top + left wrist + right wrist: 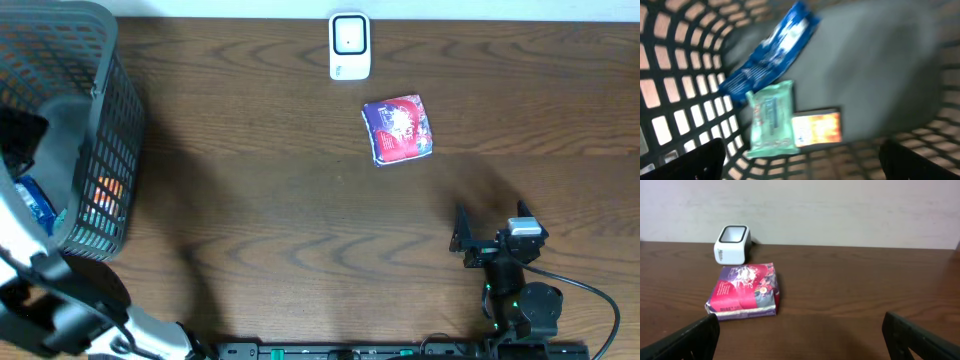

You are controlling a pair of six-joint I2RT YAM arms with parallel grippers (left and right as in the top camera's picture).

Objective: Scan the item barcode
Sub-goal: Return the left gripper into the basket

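Overhead: a red-and-purple packet (398, 128) is found lying flat on the table (250, 200), just beside the white barcode scanner (349, 45) on its near side. A mesh basket (110, 150) is placed well apart from the scanner.

Left wrist: the left gripper (800, 167) is held inside the basket, jaws spread wide and empty, above a blue packet (770, 50), a green wipes pack (771, 120) and an orange box (817, 129).

Right wrist: the right gripper (800, 345) is pointed at bare table, jaws wide, nothing held.

Nothing is presented to the scanner; pick-up and scan are judged outstanding.

No legible txt. Print on red/purple packet (742, 296), logo on scanner (731, 244) side, labels on green pack (771, 120) & orange box (820, 129) in basket (670, 75): too blurred/small.
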